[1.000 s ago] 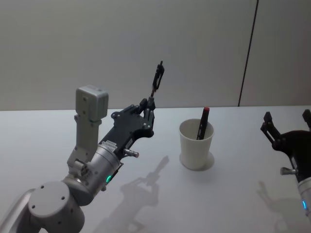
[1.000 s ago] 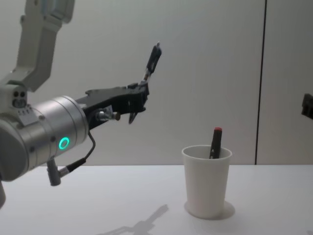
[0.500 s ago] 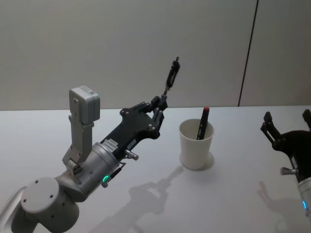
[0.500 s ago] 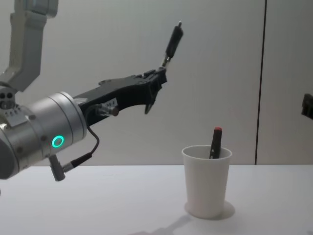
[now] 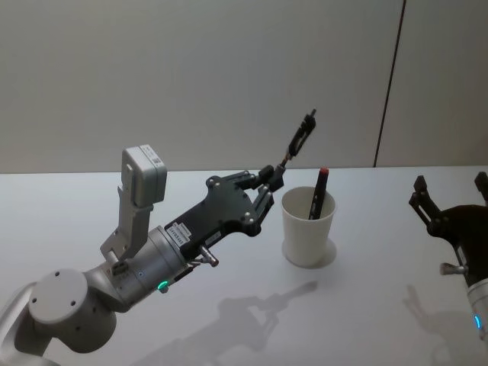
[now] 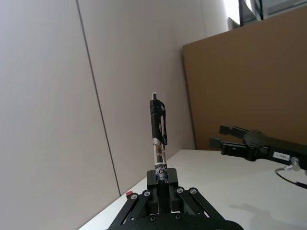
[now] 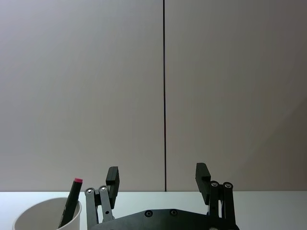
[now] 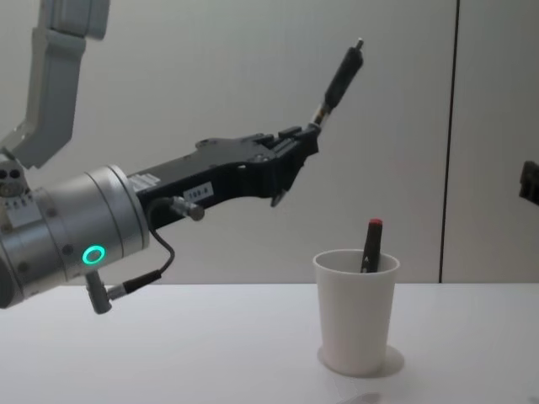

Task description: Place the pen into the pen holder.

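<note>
My left gripper (image 5: 273, 177) (image 8: 310, 139) (image 6: 162, 176) is shut on the lower end of a black clip pen (image 5: 300, 141) (image 8: 338, 77) (image 6: 158, 128). The pen sticks up and leans to the right, held in the air above and just left of the pen holder (image 5: 308, 226) (image 8: 356, 310) (image 7: 45, 216), a white paper cup on the table. A second pen with a red cap (image 5: 319, 192) (image 8: 370, 244) (image 7: 71, 201) stands inside the cup. My right gripper (image 5: 450, 200) (image 7: 158, 179) is open and parked at the right, away from the cup.
The white table (image 5: 366, 305) carries the cup. A plain wall with a dark vertical seam (image 5: 389, 84) runs behind. A brown board (image 6: 249, 91) stands against the wall in the left wrist view.
My left arm has reached forward and to the right, carrying the pen from well left of the cup to just above its left rim. The right arm has not moved.
</note>
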`<state>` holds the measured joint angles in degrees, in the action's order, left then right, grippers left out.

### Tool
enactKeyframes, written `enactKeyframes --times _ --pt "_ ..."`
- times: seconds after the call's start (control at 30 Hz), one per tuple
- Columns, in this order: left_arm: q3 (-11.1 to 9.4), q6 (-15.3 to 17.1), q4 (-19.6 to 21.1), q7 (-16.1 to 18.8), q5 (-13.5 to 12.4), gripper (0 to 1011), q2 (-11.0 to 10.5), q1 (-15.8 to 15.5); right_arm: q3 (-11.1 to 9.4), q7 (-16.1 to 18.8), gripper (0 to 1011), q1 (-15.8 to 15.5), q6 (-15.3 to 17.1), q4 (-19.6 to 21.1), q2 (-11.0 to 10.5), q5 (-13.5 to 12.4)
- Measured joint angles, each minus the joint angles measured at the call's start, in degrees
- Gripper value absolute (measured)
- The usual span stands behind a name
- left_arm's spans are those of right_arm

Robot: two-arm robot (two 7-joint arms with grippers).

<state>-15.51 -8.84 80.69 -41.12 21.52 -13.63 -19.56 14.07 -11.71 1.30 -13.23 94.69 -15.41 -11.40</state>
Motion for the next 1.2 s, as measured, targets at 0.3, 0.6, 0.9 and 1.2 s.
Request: enactKeyframes --times 0.3,0.6,0.9,1.2 --pt "-0.1 -1.0 -1.2 -3.1 -0.8 136 -0.2 -0.7 0.0 0.0 1002 0.0 0.0 0.0 0.0 0.0" --pt "-0.1 -1.5 -1.7 -4.5 -1.2 137 -0.3 -1.1 0.0 0.3 1001 0.0 0.0 0.0 0.0 0.0" --pt "-0.2 -1.7 -2.0 -5.3 -1.5 137 -0.3 -1.2 -0.3 4.3 1002 0.1 -0.8 0.0 -0.3 -1.1" --pt "-0.2 -1.8 -2.1 -5.6 -1.5 136 -0.4 -1.3 -0.6 10.9 1002 0.4 -1.8 0.1 -0.8 -3.4"
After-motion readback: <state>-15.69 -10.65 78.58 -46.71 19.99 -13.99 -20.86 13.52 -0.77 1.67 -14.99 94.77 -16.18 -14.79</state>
